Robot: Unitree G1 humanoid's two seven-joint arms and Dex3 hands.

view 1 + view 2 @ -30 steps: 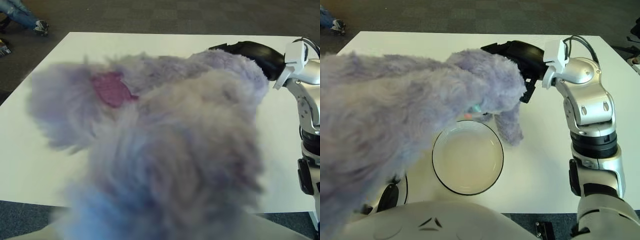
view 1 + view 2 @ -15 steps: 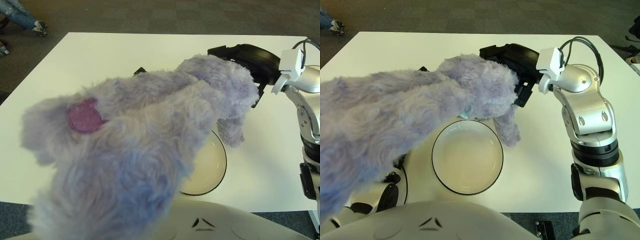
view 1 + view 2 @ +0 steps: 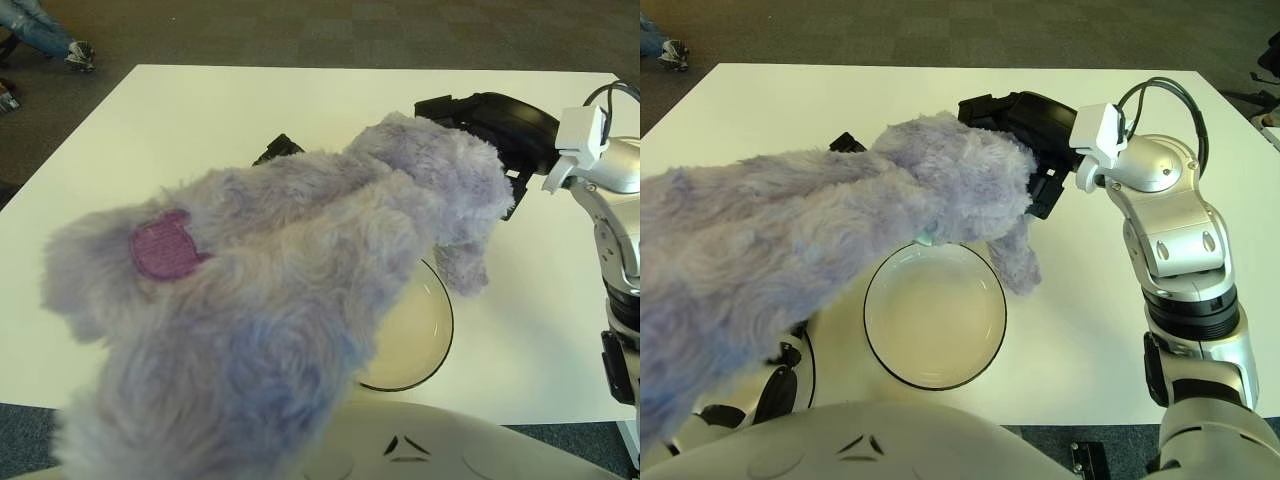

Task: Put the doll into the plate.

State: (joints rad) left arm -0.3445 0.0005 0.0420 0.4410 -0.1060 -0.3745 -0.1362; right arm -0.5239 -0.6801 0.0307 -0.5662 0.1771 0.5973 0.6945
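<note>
The purple doll point(image 3: 840, 240) is being held clamped in the right hand point(image 3: 1035, 135) above the plate point(image 3: 935, 375) lying below, not yet released.

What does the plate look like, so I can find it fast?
Look at the white table, near the edge closest to the robot. The plate is a round, shallow, pale dish with a thin dark rim, under the end of the fluffy purple doll that the right robot hand is touching. It is the only smooth, round, hollow thing there, and nothing lies in it.
</note>
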